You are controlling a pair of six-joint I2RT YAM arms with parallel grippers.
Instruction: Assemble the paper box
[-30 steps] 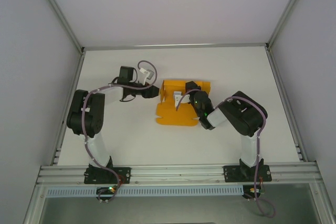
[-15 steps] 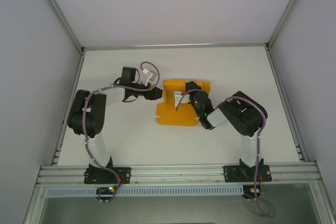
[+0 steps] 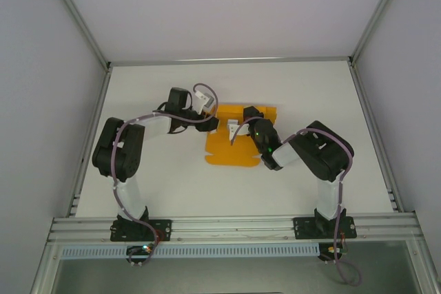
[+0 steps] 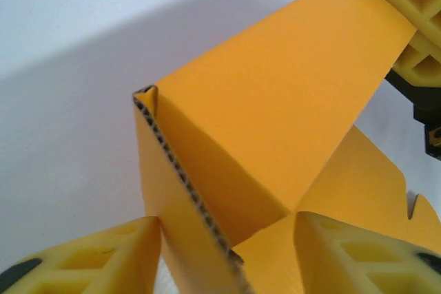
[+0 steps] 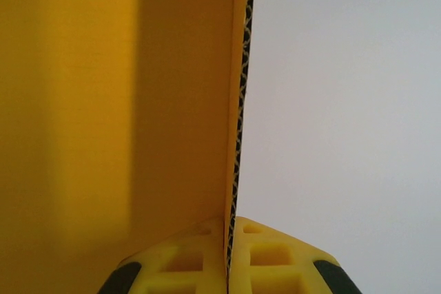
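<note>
Paper box [image 3: 231,151], a bright orange-yellow sheet of corrugated card with some panels folded up, lay mid-table on the white table top [image 3: 172,184], between the two arms. At left, the left gripper [image 3: 212,124] was at the sheet's left edge. In the left wrist view its yellow ribbed fingers [image 4: 103,259] stood spread to either side of a raised flap's fluted edge, one finger just beside the card, the other apart from it. At right, the right gripper [image 3: 236,129] hung over the sheet's upper middle. In the right wrist view its yellow fingertips [image 5: 275,259] were pressed together, pinching the edge of an upright panel.
</note>
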